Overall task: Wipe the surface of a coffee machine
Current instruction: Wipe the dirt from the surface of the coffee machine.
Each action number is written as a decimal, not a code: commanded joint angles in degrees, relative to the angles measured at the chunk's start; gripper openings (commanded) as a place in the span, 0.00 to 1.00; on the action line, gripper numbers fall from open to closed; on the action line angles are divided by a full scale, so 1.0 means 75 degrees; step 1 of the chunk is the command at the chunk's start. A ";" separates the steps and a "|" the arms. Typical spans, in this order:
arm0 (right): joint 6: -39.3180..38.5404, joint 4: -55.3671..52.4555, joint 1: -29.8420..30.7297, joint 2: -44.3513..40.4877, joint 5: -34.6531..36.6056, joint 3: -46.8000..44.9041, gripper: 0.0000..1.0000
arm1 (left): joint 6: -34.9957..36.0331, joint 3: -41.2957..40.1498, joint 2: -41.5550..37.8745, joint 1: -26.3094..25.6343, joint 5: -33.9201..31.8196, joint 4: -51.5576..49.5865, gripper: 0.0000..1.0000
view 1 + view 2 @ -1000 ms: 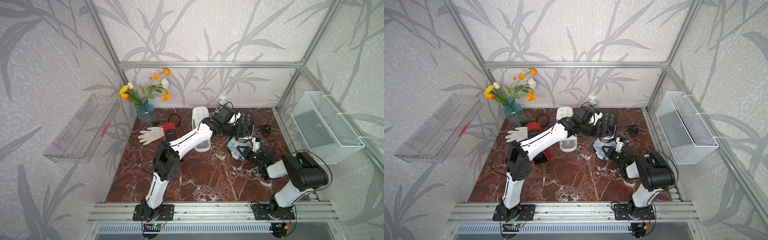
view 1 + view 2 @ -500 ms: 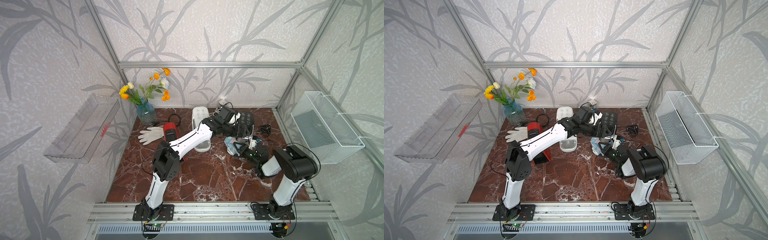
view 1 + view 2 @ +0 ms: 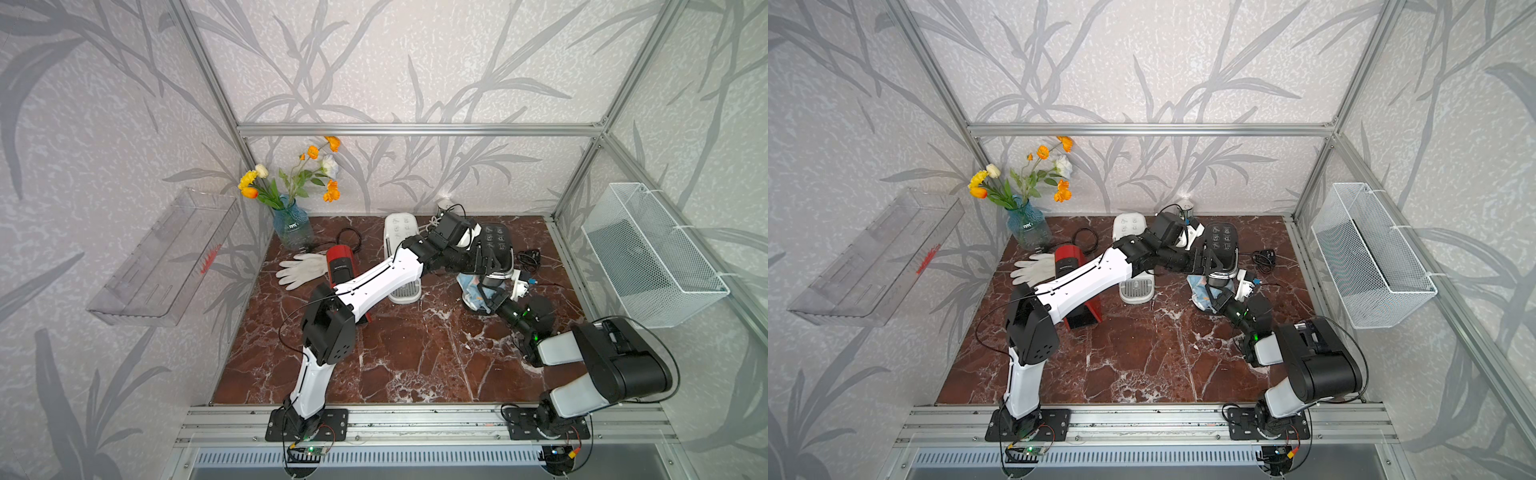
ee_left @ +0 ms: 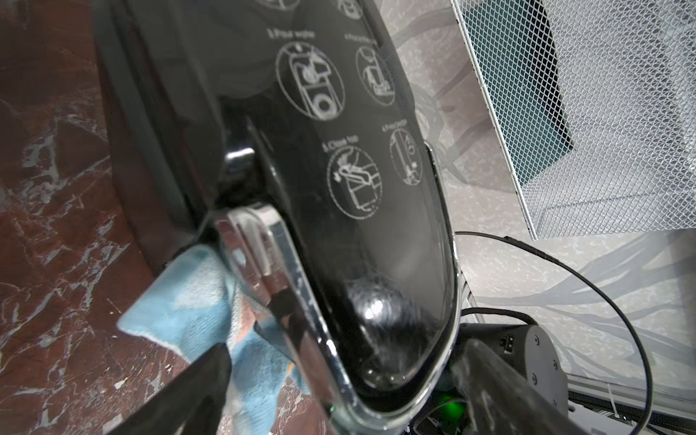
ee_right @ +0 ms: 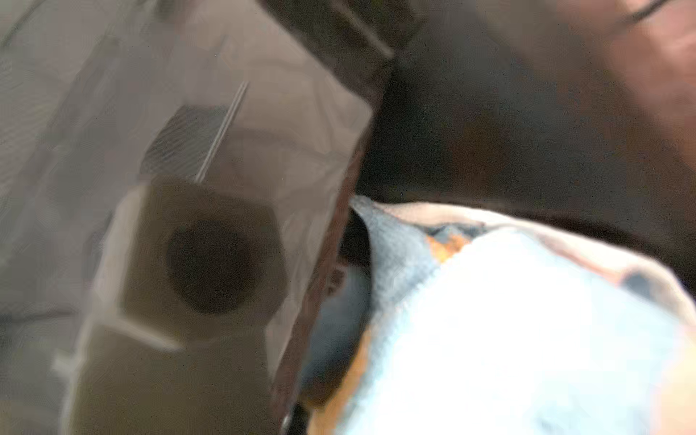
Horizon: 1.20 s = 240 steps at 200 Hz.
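Glossy black plastic with a chrome band makes up the coffee machine (image 3: pixel 494 249), seen in both top views right of centre at the back of the marble table (image 3: pixel 415 357), beside a white machine (image 3: pixel 400 228). The left gripper (image 3: pixel 485 262) is laid across its body with the jaws spread wide, one finger to each side. Just below in the frame a blue patterned cloth (image 3: pixel 471 289) is pinched in the tightly closed right gripper (image 3: pixel 490 297) and held at the machine's lower front.

In the left wrist view the machine's printed lid (image 4: pixel 357 169) fills the middle. The fingers (image 4: pixel 188 395) are seen at the lower corners, straddling the nose, and whether their pads press on it cannot be told. The cloth (image 4: pixel 196 312) is bunched left of the chrome band (image 4: pixel 263 263).

In the right wrist view, heavily blurred, the cloth (image 5: pixel 527 320) fills the lower right against the machine's dark body (image 5: pixel 489 132); the fingers are not made out.

The machine is judged rigid, fairly heavy and tall, with a slick shell from which pads could slide. It is best steadied by its flat sides below the lid, not by the trim. The cloth is judged soft and limp, best taken by a gathered fold so that a loose pad is left for rubbing.
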 commanded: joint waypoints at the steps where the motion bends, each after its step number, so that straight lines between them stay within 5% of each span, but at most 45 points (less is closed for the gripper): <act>1: -0.0029 0.0909 -0.0301 -0.0557 -0.0006 0.0056 0.04 | 0.0071 -0.0143 -0.0380 -0.0028 -0.0043 0.0082 0.95; 189: -0.0551 0.0909 -0.0477 -0.0037 0.1911 -0.0235 0.03 | 0.0075 -0.0782 -0.0686 0.0034 -0.0246 0.0224 0.95; 240: -0.0695 0.0903 -0.0682 -0.0826 0.1900 -0.0515 0.03 | 0.0080 -0.1052 -0.0845 0.0121 -0.0307 0.0293 0.95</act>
